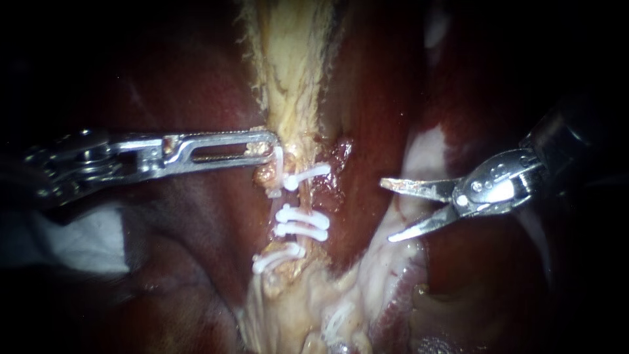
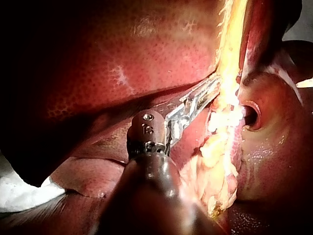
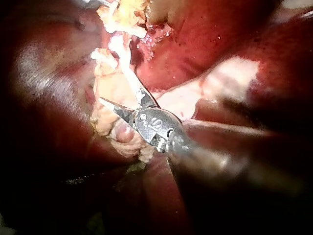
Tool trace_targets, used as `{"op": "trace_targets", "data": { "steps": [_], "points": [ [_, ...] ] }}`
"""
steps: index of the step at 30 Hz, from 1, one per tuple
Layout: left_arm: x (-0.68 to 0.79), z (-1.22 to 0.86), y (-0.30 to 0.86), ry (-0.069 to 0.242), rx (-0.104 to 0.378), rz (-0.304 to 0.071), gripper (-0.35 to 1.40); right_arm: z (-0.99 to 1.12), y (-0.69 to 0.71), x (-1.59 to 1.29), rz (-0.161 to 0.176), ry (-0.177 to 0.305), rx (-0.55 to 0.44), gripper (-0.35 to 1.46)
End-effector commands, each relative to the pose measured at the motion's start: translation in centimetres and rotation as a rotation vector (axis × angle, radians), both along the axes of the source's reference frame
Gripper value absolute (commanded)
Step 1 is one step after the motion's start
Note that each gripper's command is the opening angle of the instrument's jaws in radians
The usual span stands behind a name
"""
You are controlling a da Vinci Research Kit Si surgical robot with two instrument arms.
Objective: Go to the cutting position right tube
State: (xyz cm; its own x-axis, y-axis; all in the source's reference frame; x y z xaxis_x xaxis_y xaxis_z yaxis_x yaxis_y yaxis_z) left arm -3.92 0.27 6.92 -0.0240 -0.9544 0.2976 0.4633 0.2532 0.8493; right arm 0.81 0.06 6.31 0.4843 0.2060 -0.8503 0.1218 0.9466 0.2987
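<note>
Right of clipped tube [image 1: 304, 198], well apart: R instrument [image 1: 388, 211], blades wide open, holding nothing. L instrument [image 1: 268, 146] jaws closed on pale strand [image 1: 288, 78] nr clips [image 1: 301, 223]. Risk: skewed approach catches clips or nicks liver [image 2: 122, 63].

Glare on pale tissue [image 2: 229, 49], dark edges

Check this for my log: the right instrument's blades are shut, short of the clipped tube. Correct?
Not quite. The endoscope view shows the right instrument with its blades open, a clear gap between them. It does sit short of the clipped tube, as you said.
</note>
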Motion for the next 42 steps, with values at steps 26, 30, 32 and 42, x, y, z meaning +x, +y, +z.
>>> {"op": "trace_targets", "data": {
  "steps": [26, 30, 32, 42],
  "points": [
    [0.30, -0.23, 0.11, 0.000, 0.010, -0.001, -0.35, 0.03, -0.06, 0.10, 0.000, 0.000, -0.002, 1.25],
    [0.48, -0.38, 0.18, -0.007, 0.008, -0.019, -0.35, 0.06, -0.08, 0.12, -0.001, 0.001, -0.002, 1.25],
    [0.56, -0.46, 0.20, -0.013, 0.006, -0.029, -0.35, 0.07, -0.08, 0.13, 0.000, 0.000, -0.002, 1.25],
    [0.68, -0.67, 0.22, -0.024, 0.003, -0.051, -0.35, 0.10, -0.10, 0.21, -0.005, 0.005, 0.001, 1.25]
  ]
}}
